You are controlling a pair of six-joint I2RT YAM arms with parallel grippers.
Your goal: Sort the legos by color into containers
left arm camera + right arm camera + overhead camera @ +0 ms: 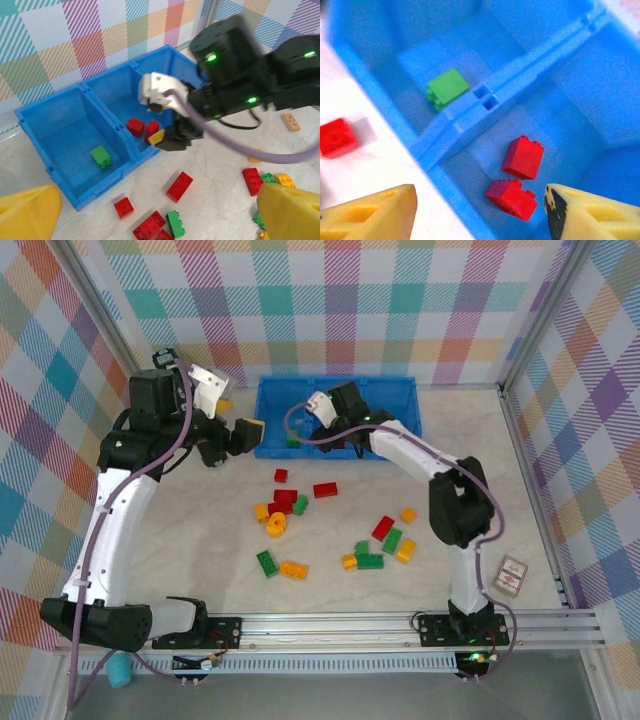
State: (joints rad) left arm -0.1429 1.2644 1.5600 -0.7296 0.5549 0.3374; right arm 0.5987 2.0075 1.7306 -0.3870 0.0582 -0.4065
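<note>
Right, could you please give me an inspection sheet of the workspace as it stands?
Surface: pale marbled tabletop, no spills seen.
Job's things: low blue plastic tray holds one green studded brick in its left compartment, two red studded bricks in the middle; red, green and yellow-orange loose bricks scattered on the table.
Clutter: tan patterned card at the near right corner; small teal object off the near left edge.
Grippers: left gripper open, left of the tray; right gripper open above the middle compartment.
Cables: lavender cable along each arm, no snag seen.
Surroundings: multicoloured plaid wall panels.
</note>
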